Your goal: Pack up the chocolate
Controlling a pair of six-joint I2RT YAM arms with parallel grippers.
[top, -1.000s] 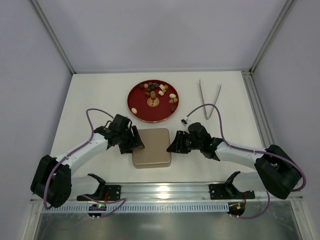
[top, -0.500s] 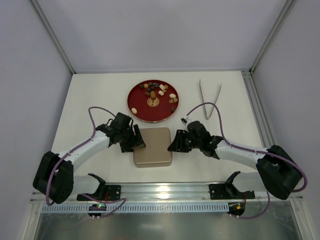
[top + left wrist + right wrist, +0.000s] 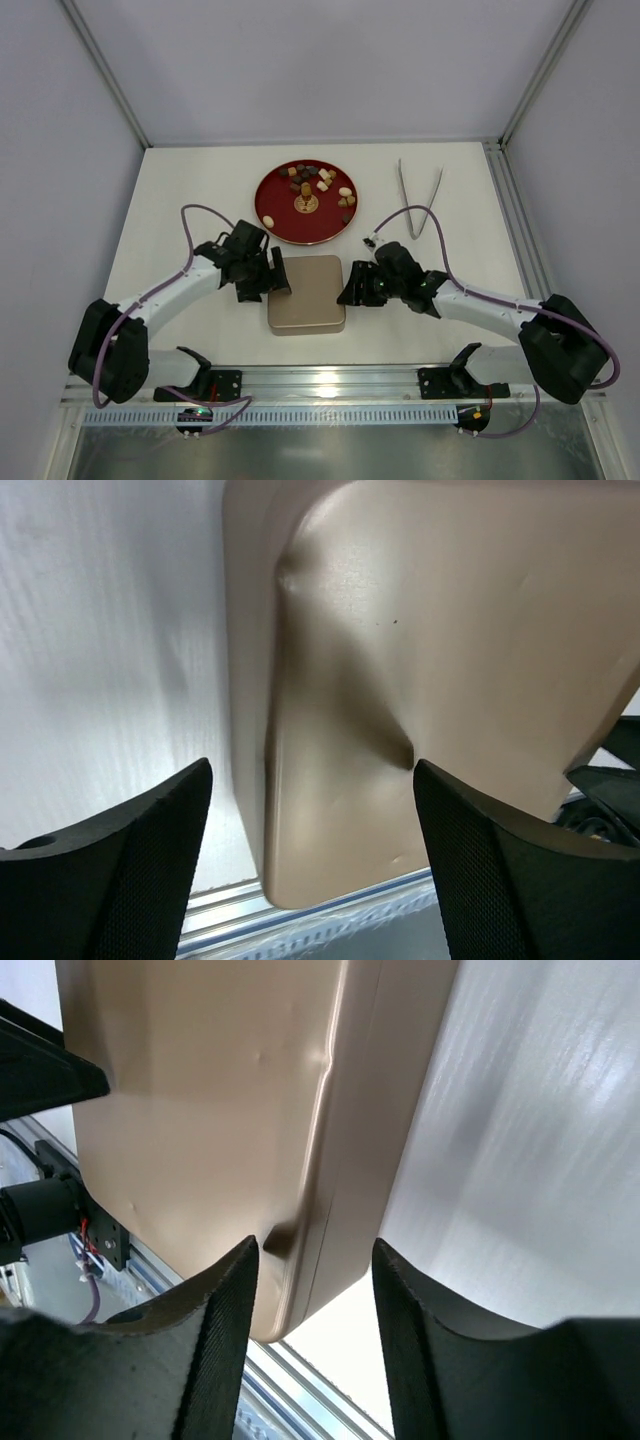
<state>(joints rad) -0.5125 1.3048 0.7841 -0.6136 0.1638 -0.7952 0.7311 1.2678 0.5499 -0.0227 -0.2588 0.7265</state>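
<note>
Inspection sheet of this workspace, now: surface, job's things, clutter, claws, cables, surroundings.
Surface: white table, matte; nothing spilled seen.
Job's things: chocolate lies loose on the red plate at the rear. The tan tin sits near the front, closed, its lid dented.
Clutter: metal tongs lie right of the plate, away from both claws.
Claws: the left claw is open, straddling the tin's left edge. The right claw is open, straddling its right edge.
Cables: the left arm's cable loops free. The right arm's cable appears to cross the tongs.
Surroundings: white walls, metal posts, a rail at the near edge.
</note>
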